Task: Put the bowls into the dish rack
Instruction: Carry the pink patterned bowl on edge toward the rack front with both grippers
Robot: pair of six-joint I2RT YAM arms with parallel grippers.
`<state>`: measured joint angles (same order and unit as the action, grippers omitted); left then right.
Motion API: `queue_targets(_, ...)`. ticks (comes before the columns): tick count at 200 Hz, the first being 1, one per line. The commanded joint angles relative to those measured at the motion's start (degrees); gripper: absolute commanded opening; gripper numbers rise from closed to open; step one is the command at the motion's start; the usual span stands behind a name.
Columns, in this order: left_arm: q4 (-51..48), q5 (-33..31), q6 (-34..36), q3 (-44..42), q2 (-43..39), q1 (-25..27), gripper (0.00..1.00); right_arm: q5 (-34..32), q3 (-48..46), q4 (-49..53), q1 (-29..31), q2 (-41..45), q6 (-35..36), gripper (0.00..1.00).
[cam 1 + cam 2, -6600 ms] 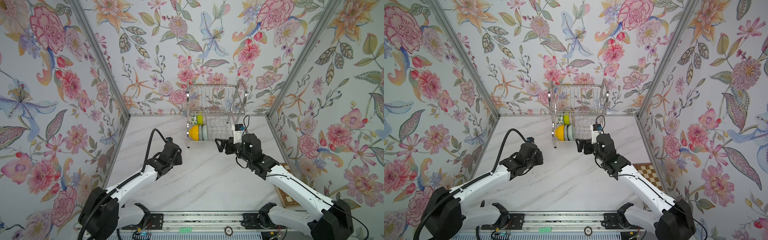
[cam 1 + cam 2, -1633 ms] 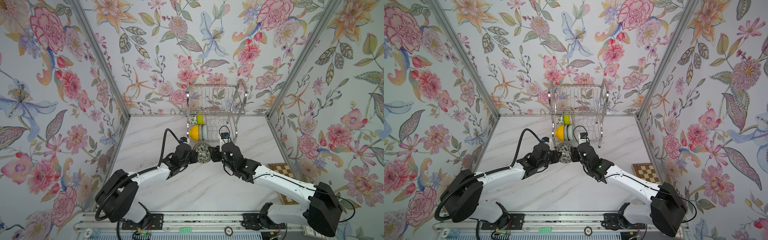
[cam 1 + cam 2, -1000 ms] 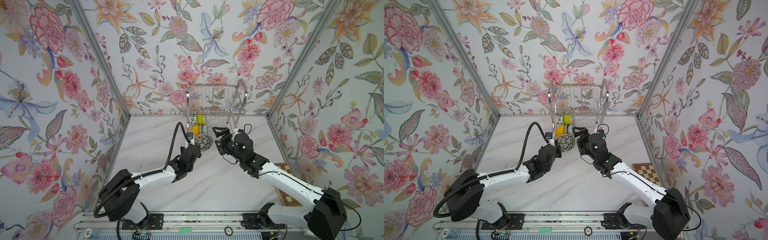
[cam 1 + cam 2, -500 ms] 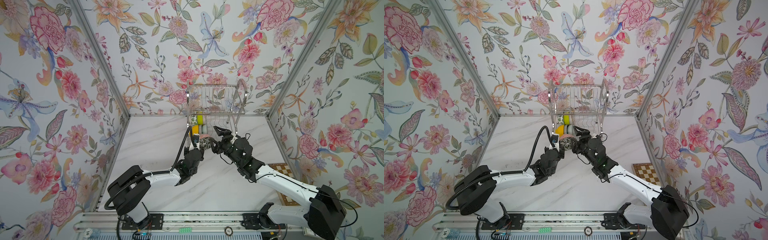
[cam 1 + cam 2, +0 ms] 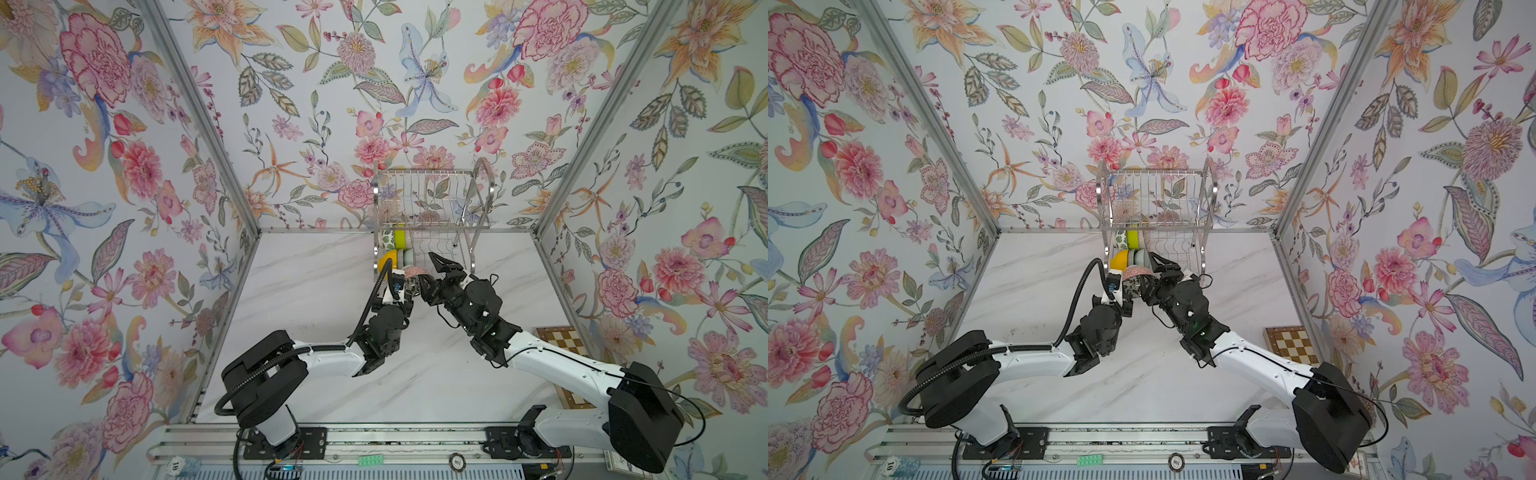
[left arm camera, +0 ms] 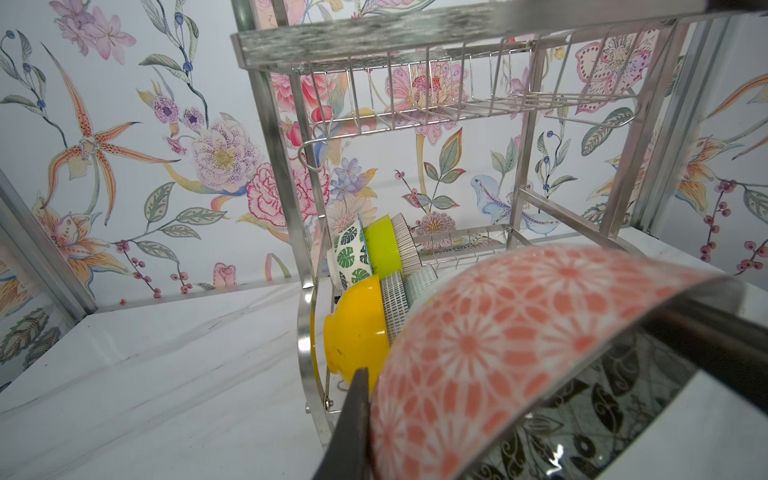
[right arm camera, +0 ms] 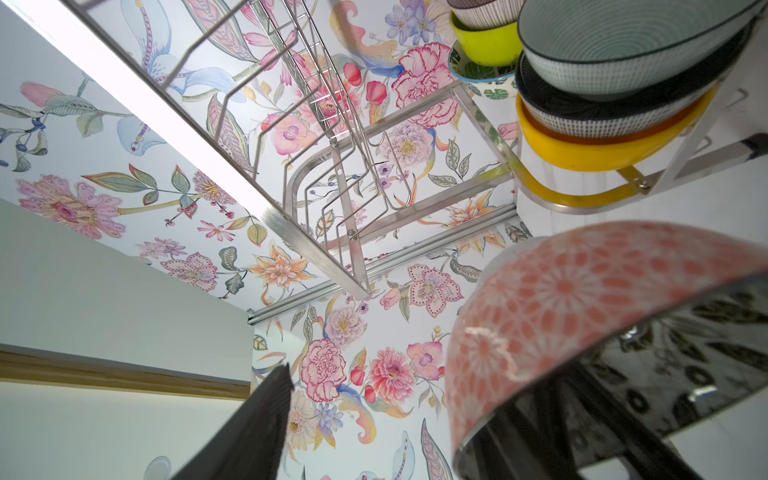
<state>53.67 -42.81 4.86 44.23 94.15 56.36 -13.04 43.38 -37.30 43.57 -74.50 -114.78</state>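
The left claw (image 5: 406, 291) is clamped tight on the rim of a bowl (image 6: 498, 345) that is pink starburst outside and glossy dark floral inside. It holds the bowl just in front of the dish rack (image 5: 424, 171), close to the lower tier. The bowl is tipped on edge, its pink back toward the rack and its dark hollow facing away.

The right claw (image 5: 429, 271) meets the same bowl from the rack's right-hand side. Its jaws stand apart: one finger (image 7: 249, 436) is well clear of the pink wall, and the other is lost against the dark inside. I see no grip from it.

Six bowls stand on edge at the left end of the rack's lower tier, in two rows. The front row, nearest the held bowl, has an orange-yellow bowl (image 6: 357, 332), a black-and-white dashed bowl (image 6: 392, 299) and a pale celadon bowl (image 6: 419, 282). Behind them are a white bowl with green leaves (image 6: 349, 257), a lime green bowl (image 6: 382, 249) and a finely striped bowl (image 6: 405, 241). The upper tier shows only wire.

The rack sits on a white marble tabletop (image 5: 316, 282), backed against floral wallpaper (image 5: 291, 104). A wooden chessboard (image 5: 559, 338) lies well off to the rack's right, nearer the arms' bases.
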Motion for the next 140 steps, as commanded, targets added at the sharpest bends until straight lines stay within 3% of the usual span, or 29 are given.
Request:
queue_targets(1,7.31,-2.10,3.03,-0.32,0.80,0.99,0.00,-1.20,-0.36,-3.05,0.66,-1.17,-1.70,0.66)
queue_targets(49,11.94,-3.24,8.71,-0.65,1.82,1.91,0.00,-2.85,-0.40,-3.48,1.37,-1.89,-2.16,0.60)
queue_targets(140,18.25,-6.37,14.90,-2.54,2.19,2.93,0.00,-2.70,-1.45,-7.43,1.82,-4.24,-3.32,0.29)
